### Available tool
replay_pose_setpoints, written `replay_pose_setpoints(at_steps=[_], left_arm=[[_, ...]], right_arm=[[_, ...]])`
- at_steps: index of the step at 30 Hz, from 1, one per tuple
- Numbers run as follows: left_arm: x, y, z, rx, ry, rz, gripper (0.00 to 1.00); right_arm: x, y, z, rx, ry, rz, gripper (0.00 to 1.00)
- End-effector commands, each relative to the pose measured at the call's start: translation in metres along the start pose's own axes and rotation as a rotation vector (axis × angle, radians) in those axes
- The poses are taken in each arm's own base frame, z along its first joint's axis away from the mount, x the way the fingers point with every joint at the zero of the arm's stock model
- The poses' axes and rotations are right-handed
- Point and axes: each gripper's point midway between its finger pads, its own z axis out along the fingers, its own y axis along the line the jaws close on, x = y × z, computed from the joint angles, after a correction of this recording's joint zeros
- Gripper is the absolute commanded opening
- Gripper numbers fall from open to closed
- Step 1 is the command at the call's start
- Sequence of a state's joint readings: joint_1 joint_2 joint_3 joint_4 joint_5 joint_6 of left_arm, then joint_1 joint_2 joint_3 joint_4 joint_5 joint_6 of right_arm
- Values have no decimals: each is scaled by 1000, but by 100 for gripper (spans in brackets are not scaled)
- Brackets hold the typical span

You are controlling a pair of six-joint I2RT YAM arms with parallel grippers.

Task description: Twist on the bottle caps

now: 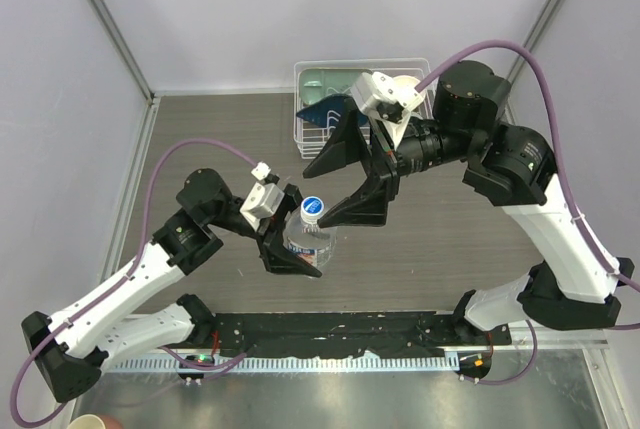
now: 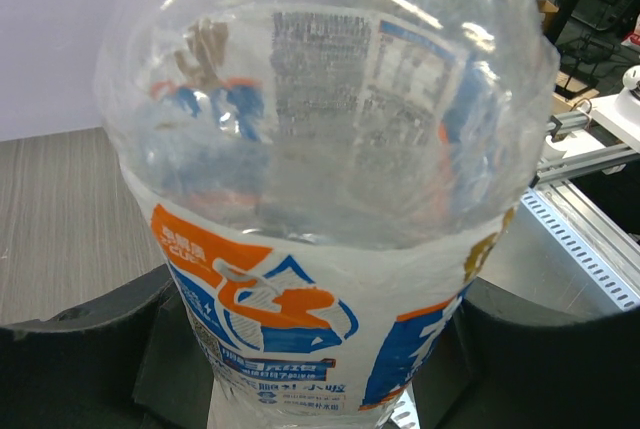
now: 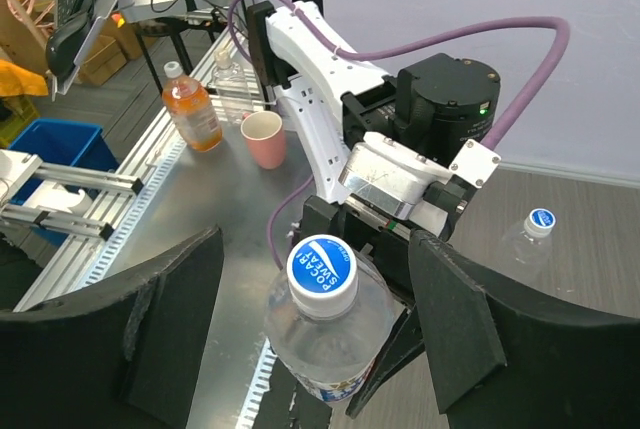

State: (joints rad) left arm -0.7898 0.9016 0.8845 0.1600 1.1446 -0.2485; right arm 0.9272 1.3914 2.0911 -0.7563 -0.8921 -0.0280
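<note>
Cap on the neck, tightening left to do

Top view: the left gripper (image 1: 298, 255) is clamped on the body of a Pocari Sweat bottle (image 1: 304, 237), holding it upright over the near half of the table (image 1: 200, 139). Its blue-and-white cap (image 1: 313, 207) sits on the neck. The right gripper (image 1: 317, 196) reaches in from the far right with its jaws apart. One finger is on each side of the cap and neither visibly touches it. A white dish rack (image 1: 300, 119) stands at the back edge. No other bottle can be made out in this view.

Left wrist view: the labelled bottle fills the frame, pressed between the two black fingers (image 2: 75, 349) at its printed band. The cap is out of frame.

Right wrist view: the cap sits centred between the spread fingers (image 3: 160, 329) and looks level on the neck. Whether it is threaded home cannot be told. Off to the right a second bottle (image 3: 525, 244) stands on the table, well apart, with a second cap (image 3: 541, 219) on top.

Both caps appear to be in place, so fetching and seating them seems finished. What probably remains is to close on the held bottle's cap and twist it tight. How tight the second cap is, the pictures do not show.
</note>
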Motion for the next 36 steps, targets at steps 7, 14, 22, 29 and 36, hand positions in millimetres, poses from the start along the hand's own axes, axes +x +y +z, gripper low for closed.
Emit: replay_pose_setpoints(at_steps=[7, 14, 22, 29, 36], left_arm=[[-21, -3, 1, 3, -32, 82, 1], [-23, -2, 0, -14, -40, 87, 0], [-25, 2, -1, -52, -54, 84, 0], [-25, 9, -4, -105, -68, 81, 0], [-40, 45, -13, -325, -125, 114, 0]], right_arm=[[1, 5, 4, -69, -32, -18, 73], [4, 6, 5, -85, -37, 4, 61], [11, 4, 6, -82, -29, 26, 48], [19, -5, 7, -58, -17, 56, 33], [85, -72, 9, 251, 120, 187, 17]])
